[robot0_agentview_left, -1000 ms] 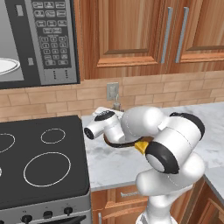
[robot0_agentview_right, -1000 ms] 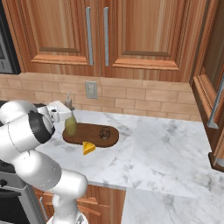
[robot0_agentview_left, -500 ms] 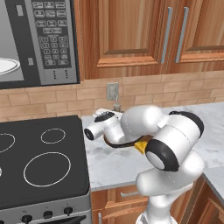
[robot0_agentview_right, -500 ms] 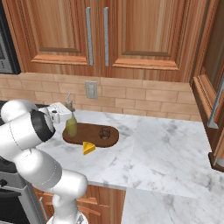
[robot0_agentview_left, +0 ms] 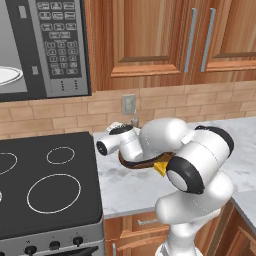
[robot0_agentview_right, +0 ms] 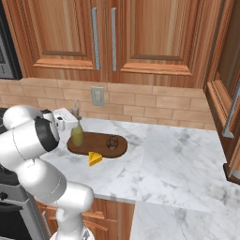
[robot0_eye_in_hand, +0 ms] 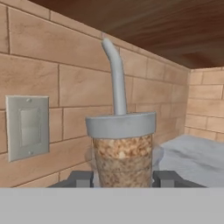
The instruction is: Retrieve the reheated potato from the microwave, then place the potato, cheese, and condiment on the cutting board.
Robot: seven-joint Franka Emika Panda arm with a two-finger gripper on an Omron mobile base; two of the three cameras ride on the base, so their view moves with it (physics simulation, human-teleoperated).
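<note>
While upright on the cutting board (robot0_agentview_right: 119, 148) (left end), condiment (robot0_agentview_right: 77, 135) clamped at the neck between the hand (robot0_eye_in_hand: 123, 178) fingers.

From my left base camera I look forward and down past the arm at the stove (robot0_agentview_left: 45, 185) and microwave (robot0_agentview_left: 45, 47); the right one looks from the other side along the marble counter (robot0_agentview_right: 178, 164). Both share the wall outlet (robot0_agentview_left: 129, 104) and counter stretch. My hand camera sits very near the condiment (robot0_eye_in_hand: 121, 144) — facing the brick wall
</note>
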